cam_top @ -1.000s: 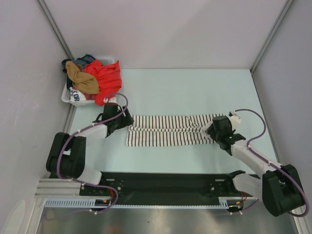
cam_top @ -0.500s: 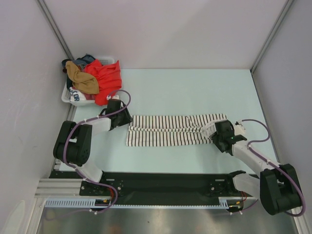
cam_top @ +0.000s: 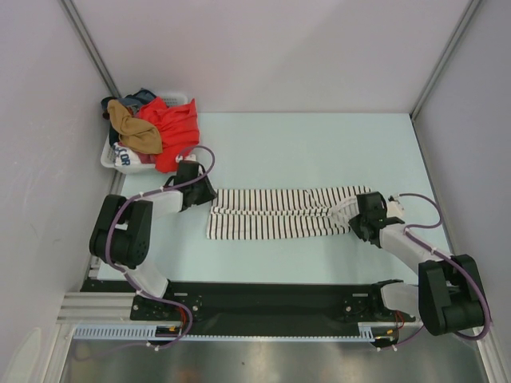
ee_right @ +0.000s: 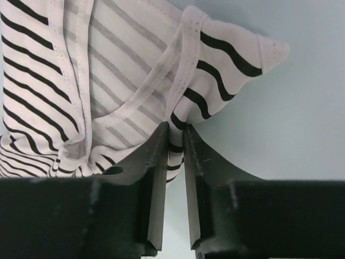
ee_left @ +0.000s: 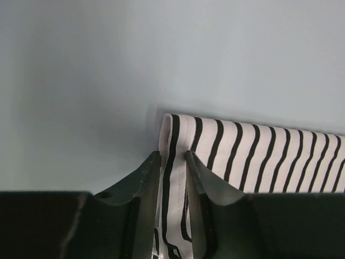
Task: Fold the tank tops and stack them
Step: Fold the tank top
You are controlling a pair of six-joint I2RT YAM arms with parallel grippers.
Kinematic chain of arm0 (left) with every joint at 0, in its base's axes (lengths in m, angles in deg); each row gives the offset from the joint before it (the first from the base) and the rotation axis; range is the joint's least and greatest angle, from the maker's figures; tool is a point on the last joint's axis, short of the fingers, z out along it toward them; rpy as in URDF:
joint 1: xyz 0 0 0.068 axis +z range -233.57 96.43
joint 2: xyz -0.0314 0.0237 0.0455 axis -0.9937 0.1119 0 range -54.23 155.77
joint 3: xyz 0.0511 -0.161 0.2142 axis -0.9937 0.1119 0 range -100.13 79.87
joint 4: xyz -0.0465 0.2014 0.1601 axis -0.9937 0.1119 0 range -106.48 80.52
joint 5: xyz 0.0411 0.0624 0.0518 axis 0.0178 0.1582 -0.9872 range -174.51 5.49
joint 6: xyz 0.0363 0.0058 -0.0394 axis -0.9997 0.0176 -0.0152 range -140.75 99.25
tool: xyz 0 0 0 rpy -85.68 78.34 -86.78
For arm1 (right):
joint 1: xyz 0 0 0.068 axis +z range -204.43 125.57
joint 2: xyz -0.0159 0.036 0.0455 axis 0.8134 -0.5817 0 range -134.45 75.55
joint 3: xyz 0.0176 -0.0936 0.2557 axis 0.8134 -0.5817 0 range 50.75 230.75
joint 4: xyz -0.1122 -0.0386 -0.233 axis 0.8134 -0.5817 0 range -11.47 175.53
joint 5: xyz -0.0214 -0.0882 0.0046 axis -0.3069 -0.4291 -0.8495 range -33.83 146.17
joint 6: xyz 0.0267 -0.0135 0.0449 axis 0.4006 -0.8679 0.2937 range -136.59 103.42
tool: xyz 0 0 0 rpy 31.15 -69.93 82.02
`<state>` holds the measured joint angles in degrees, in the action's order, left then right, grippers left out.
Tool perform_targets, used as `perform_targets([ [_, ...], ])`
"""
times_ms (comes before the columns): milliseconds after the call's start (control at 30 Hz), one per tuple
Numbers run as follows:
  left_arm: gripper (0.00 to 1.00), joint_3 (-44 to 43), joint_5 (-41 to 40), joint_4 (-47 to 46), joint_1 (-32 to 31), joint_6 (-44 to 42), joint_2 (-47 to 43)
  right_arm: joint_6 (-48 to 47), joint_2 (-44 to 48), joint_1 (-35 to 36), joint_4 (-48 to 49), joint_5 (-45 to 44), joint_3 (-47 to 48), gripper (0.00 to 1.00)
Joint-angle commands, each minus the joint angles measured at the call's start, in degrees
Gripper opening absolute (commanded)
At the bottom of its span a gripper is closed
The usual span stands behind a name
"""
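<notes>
The striped tank top (cam_top: 279,212) lies stretched out flat across the table, folded lengthwise. My left gripper (cam_top: 205,191) is closing on its left end; the hem (ee_left: 173,135) is between the jaws (ee_left: 172,156). My right gripper (cam_top: 357,212) is shut on its right end, gripping a bunched strap corner (ee_right: 215,70) between the jaws (ee_right: 175,129). The tan-brown tank top (cam_top: 134,130) lies crumpled on top of the pile in the basket at the back left.
A white laundry basket (cam_top: 112,158) at the back left holds a red garment (cam_top: 172,128) and other clothes. Grey walls stand close on the left, right and back. The black base rail (cam_top: 263,299) runs along the near edge.
Both grippers have sunk lower, and the right has moved a little toward the right; the striped top lies flat on the table.
</notes>
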<state>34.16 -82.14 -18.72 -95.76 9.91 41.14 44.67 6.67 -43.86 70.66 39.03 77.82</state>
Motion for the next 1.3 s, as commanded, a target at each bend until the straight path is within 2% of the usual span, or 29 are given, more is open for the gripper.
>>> perform_targets([
  [0, 0.31, -2.01, 1.50, 1.80, -0.20, 0.55, 2.09, -0.69, -0.64, -0.46, 1.42, 0.01, 0.53, 0.20],
  [33, 0.25, -2.27, 1.58, 1.80, -0.38, 0.55, 2.18, -0.78, -0.64, -0.72, 1.51, 0.01, 0.53, 0.13],
  [67, 0.15, -2.45, 1.58, 1.80, -0.47, 0.72, 2.36, -0.96, -0.81, -0.90, 1.78, 0.18, 0.53, 0.10],
  [133, 0.00, -2.71, 1.67, 1.80, -0.47, 0.90, 2.71, -1.22, -1.16, -1.42, 2.21, 0.53, 0.70, 0.09],
  [400, 0.00, -1.58, -1.84, 5.40, -0.47, 1.25, -1.15, -4.56, -3.54, -5.64, 4.58, 2.90, 2.20, 0.05],
  [433, 0.00, -0.35, -2.11, 5.40, -0.47, 1.51, -1.94, -4.83, -4.15, -6.43, 5.98, 3.52, 2.46, 0.00],
  [533, 0.00, 4.90, -1.32, 2.43, -0.47, 3.70, -6.06, -7.02, -7.49, -7.84, 8.63, 5.28, 4.12, 0.00],
  [733, 0.00, 14.93, -1.75, -0.75, -3.89, 8.28, -15.65, -13.08, -21.45, -9.25, 8.38, 7.03, 15.27, 0.00],
  [900, 0.00, 20.12, -7.29, 1.10, -14.60, 13.97, -20.66, -18.35, -35.15, -10.22, 6.44, 12.39, 28.27, 0.00],
  [1033, 0.00, 26.97, -9.66, -2.93, -20.33, 20.75, -25.39, -20.38, -41.49, -10.13, 7.22, 15.56, 34.78, 0.00],
  [1133, 0.00, 29.36, -12.82, -2.07, -25.42, 24.62, -28.57, -21.96, -44.83, -10.13, 8.19, 16.62, 38.57, 0.00],
  [1267, 0.00, 27.53, -23.61, 1.80, -39.36, 30.23, -29.82, -22.67, -51.32, -9.17, 6.53, 22.05, 49.27, 0.01],
])
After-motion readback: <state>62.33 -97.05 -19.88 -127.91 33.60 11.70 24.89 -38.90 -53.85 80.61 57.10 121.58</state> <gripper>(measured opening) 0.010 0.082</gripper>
